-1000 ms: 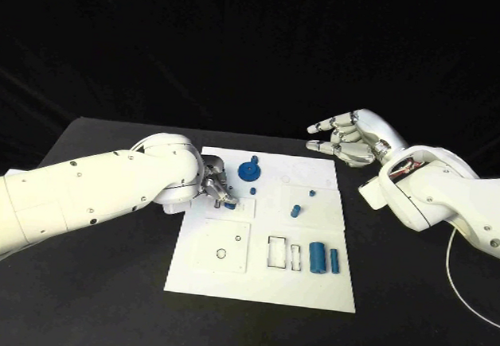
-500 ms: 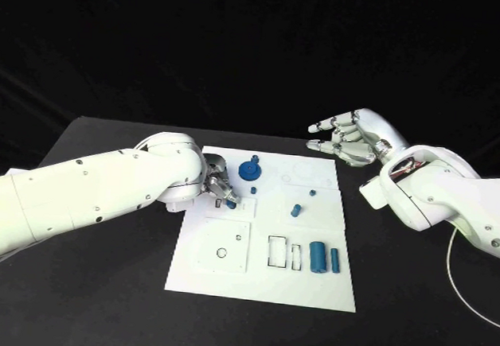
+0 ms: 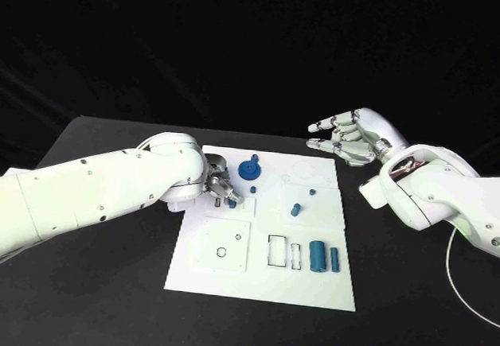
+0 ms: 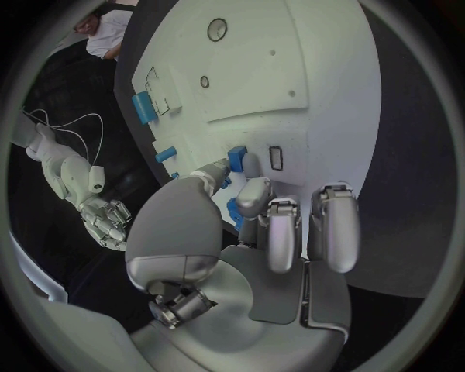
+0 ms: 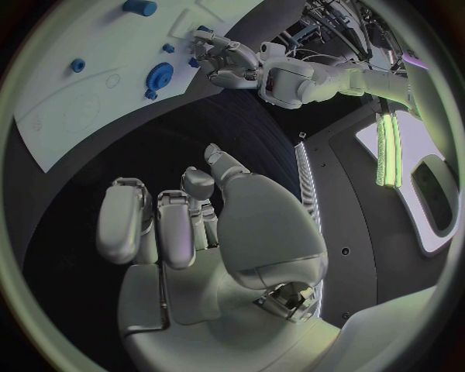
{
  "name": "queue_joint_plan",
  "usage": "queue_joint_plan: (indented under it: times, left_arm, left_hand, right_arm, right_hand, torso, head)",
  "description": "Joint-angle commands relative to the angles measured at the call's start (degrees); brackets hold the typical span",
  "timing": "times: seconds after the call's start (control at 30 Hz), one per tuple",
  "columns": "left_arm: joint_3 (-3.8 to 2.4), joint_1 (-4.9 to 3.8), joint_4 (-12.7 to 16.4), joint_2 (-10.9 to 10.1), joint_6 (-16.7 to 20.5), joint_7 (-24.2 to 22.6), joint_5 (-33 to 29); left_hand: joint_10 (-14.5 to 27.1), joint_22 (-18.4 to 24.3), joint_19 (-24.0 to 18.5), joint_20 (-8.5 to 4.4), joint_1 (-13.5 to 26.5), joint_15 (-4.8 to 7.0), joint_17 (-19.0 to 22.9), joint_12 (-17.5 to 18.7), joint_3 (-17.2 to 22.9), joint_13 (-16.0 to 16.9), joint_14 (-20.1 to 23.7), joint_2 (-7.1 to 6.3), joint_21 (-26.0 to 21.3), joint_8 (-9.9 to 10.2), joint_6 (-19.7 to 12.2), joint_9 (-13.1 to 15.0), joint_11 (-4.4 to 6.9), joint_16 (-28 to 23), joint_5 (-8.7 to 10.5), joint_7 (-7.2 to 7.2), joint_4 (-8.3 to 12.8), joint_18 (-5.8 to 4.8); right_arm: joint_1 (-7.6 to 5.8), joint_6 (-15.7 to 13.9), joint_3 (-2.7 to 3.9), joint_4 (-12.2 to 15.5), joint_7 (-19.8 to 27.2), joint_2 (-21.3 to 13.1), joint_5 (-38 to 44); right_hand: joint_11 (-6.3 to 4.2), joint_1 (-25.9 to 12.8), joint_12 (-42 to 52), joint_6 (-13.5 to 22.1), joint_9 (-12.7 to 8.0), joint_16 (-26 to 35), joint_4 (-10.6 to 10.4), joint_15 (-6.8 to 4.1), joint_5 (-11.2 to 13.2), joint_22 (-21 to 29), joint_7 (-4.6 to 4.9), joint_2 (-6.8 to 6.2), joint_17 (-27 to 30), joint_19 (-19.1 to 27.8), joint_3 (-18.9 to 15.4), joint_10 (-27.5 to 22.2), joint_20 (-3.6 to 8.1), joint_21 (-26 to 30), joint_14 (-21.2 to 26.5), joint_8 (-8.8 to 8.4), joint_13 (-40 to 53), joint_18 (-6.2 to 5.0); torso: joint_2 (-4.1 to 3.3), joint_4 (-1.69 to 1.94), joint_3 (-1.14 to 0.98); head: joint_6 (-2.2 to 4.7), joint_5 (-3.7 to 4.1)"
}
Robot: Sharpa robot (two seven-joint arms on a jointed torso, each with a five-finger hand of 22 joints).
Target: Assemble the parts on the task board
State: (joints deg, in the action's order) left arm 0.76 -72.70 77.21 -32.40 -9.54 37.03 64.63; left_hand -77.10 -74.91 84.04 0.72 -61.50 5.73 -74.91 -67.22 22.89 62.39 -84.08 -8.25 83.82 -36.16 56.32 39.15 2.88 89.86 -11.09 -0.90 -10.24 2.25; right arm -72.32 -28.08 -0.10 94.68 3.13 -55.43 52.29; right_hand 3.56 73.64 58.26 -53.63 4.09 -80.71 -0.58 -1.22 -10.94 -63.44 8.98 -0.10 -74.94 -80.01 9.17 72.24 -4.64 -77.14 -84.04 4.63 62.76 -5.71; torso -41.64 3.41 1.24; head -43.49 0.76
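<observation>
White task board (image 3: 311, 293) lies mid-counter (image 3: 92, 290), blue parts across it. Left hand (image 3: 218, 185) pinches a small blue part (image 4: 236, 155) at its left edge; right hand (image 3: 351, 137) hovers empty, fingers apart, past the far corner; white cable (image 3: 472, 292) right

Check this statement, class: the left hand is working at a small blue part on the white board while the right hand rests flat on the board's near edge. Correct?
Not quite. The right hand is off the task board, raised beyond its far right corner, holding nothing, as the head view shows. The left hand is indeed at a small blue part.
</observation>
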Motion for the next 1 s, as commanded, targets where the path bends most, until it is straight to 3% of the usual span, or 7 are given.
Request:
queue_joint_plan:
  times: [0.03,0.23,0.43,0.57,0.6,0.83,1.0]
  left_arm:
    - [0.01,0.04,-0.1,0.21,-1.35,-0.12,0.13]
    - [0.01,0.05,-0.26,0.15,-1.23,-0.1,0.13]
    - [-0.03,0.06,0.17,-0.41,0.15,-0.12,0.13]
    - [-0.14,0.05,0.75,-1.13,1.5,-0.12,-0.26]
    - [-0.24,0.03,0.9,-1.32,1.74,-0.11,-0.35]
    - [-1.66,-0.55,2.24,-2.55,2.33,-0.12,-2.04]
    - [-3.48,-2.06,2.59,-3.29,-0.97,0.0,-3.76]
  left_hand:
    - [-0.42,-6.93,2.96,-0.51,1.0,0.38,-15.09,-0.29,-1.73,0.14,-5.92,-0.1,0.39,0.3,0.45,0.11,0.06,0.14,0.35,0.02,-0.78,-0.37]
    - [-0.54,-7.1,3.02,-0.52,2.32,0.39,-15.09,-0.45,-6.06,0.39,-5.92,0.03,0.43,0.51,0.78,0.22,0.07,0.14,0.37,0.05,-2.63,-0.4]
    - [-0.45,-6.99,2.97,-0.64,2.65,0.45,-15.09,-0.28,-12.02,0.24,-5.92,0.21,0.23,0.65,0.97,0.52,0.22,0.14,5.31,0.21,-5.39,-0.34]
    - [-0.49,-7.02,2.99,-0.66,2.85,0.53,-15.09,-0.32,-14.92,0.28,-5.92,0.83,0.19,0.59,1.0,0.77,0.19,0.14,7.27,0.26,-6.35,-0.35]
    - [-0.46,-6.96,2.97,-0.66,3.1,0.53,-15.09,-0.28,-15.69,0.23,-5.92,1.02,0.13,0.58,0.99,0.82,0.21,0.14,7.62,0.24,-6.43,-0.33]
    - [0.04,-6.61,2.85,-0.67,3.46,0.49,-15.09,0.32,-20.03,-0.4,-5.92,1.86,-0.26,0.75,0.43,1.08,0.11,0.14,8.24,0.1,-6.48,-0.24]
    - [2.0,-4.66,2.06,-0.39,3.38,0.09,-15.09,2.74,-22.72,-2.99,-5.92,3.04,-1.89,1.7,-1.32,0.95,-0.44,0.14,8.26,-0.58,-6.48,0.21]
  right_arm:
    - [-0.02,0.75,0.02,0.0,0.35,0.12,-0.43]
    - [-0.02,0.88,0.02,-0.05,0.43,0.17,-0.4]
    - [-0.02,0.95,0.02,-0.2,0.43,0.16,-0.4]
    - [-0.02,0.99,0.02,-0.33,0.41,0.14,-0.42]
    - [-0.02,1.0,0.02,-0.36,0.39,0.13,-0.43]
    - [-0.02,1.04,0.01,-0.59,0.28,0.15,-0.56]
    - [-0.02,1.11,0.01,-0.84,0.23,0.29,-0.67]
  right_hand:
    - [-0.05,-0.45,0.37,-0.38,0.06,0.38,-0.24,0.15,-1.07,0.08,-0.18,-0.22,-1.23,0.11,-0.2,0.25,-0.12,0.22,-3.1,0.25,0.05,0.67]
    - [-0.05,-0.73,0.29,-0.36,0.05,0.51,-0.45,0.13,-1.77,0.27,-0.21,-0.53,-1.09,0.19,-0.57,0.12,-0.11,0.33,-3.08,0.24,-0.05,0.64]
    - [-0.05,-0.8,0.17,-0.35,0.05,0.69,-0.5,0.13,-1.85,0.56,-0.21,-0.56,-0.84,0.3,-0.64,0.04,-0.1,0.48,-3.03,0.24,-0.16,0.58]
    - [-0.05,-0.8,0.15,-0.35,0.05,0.73,-0.51,0.13,-1.85,0.62,-0.21,-0.56,-0.78,0.32,-0.64,0.03,-0.1,0.51,-3.02,0.24,-0.18,0.57]
    - [-0.05,-0.81,0.03,-0.35,0.05,0.77,-0.51,0.13,-1.87,0.69,-0.21,-0.56,-0.74,0.35,-0.64,-0.04,-0.1,0.55,-3.01,0.24,-0.28,0.56]
    - [-0.05,-0.84,-0.7,-0.31,0.04,1.11,-0.59,0.13,-1.96,1.23,-0.2,-0.5,-0.28,0.57,-0.66,-0.49,-0.1,0.83,-2.9,0.22,-0.9,0.46]
    - [-0.05,-0.86,-0.68,-0.28,0.03,1.17,-0.63,0.13,-1.98,1.29,-0.2,-0.47,-0.21,0.6,-0.68,-0.5,-0.1,0.87,-2.88,0.2,-0.88,0.45]
  torso:
    - [0.0,0.02,-0.01]
    - [0.0,0.02,0.05]
    - [0.0,-0.04,0.07]
    - [0.0,0.01,0.09]
    - [0.03,0.02,0.05]
    - [0.02,0.01,0.02]
    - [-0.02,-0.04,-0.02]
  head:
    - [0.05,-0.02]
    - [0.11,-0.03]
    - [0.11,0.03]
    - [0.12,0.75]
    - [0.1,0.57]
    - [0.32,0.11]
    - [0.59,-0.05]
